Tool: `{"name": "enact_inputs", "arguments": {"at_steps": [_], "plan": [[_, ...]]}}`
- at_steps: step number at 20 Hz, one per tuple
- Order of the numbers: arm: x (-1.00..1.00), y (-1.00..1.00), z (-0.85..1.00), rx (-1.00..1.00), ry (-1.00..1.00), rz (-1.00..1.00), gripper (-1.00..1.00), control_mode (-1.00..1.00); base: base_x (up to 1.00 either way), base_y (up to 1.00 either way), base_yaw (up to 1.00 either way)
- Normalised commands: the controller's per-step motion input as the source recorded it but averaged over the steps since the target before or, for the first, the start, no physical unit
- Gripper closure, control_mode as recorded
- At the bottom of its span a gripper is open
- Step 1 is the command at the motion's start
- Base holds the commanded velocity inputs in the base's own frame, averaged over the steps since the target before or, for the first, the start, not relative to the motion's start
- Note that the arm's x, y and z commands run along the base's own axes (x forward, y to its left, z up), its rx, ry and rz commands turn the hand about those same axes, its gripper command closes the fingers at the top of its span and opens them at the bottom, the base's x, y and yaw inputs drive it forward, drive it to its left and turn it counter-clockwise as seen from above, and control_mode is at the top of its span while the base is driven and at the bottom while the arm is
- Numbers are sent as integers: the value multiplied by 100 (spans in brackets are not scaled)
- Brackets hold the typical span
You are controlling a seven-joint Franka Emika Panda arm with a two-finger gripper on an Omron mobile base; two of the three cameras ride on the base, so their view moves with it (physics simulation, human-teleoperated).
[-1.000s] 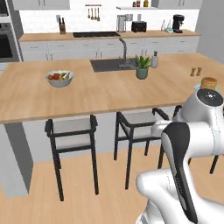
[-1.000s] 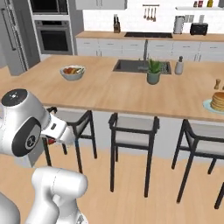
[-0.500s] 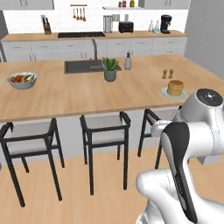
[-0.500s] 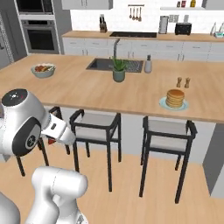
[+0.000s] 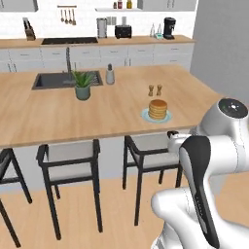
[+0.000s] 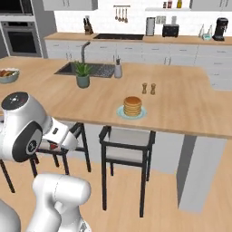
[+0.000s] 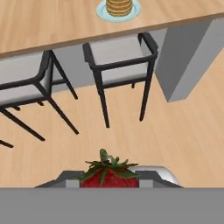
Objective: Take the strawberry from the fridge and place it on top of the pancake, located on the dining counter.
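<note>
The strawberry (image 7: 109, 176), red with a green cap, sits at the bottom of the hand view, and my gripper (image 7: 109, 183) is shut on it. It is held low in front of the dining counter (image 5: 48, 116), over the wood floor. The pancake (image 5: 157, 109) is a tan stack on a pale blue-green dish (image 5: 145, 115) near the counter's front edge. The same pancake (image 6: 132, 106) lies centre in the right base view. At the top of the hand view the pancake (image 7: 119, 5) is far ahead of the gripper. The fridge is out of view.
Black stools with grey seats (image 7: 120, 54) stand under the counter between me and the pancake. Two small wooden shakers (image 5: 154, 90), a potted plant (image 5: 82, 86), the dark sink (image 5: 51, 80) and a tap are on the counter. The counter's grey end panel (image 7: 188, 61) is to the right.
Both base views have shifted as the base drove along the counter. The pancake has come from the right edge toward the middle. The arm keeps its pose.
</note>
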Motion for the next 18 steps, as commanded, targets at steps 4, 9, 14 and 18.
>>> {"name": "enact_inputs", "arguments": {"at_steps": [4,9,14,18], "plan": [[0,0,0,0,0,0,100,100,77,-99,-4],[0,0,0,0,0,0,100,100,76,-39,-5],[0,0,0,0,0,0,100,100,33,49,0],[0,0,0,0,0,0,100,100,31,39,-4]]}}
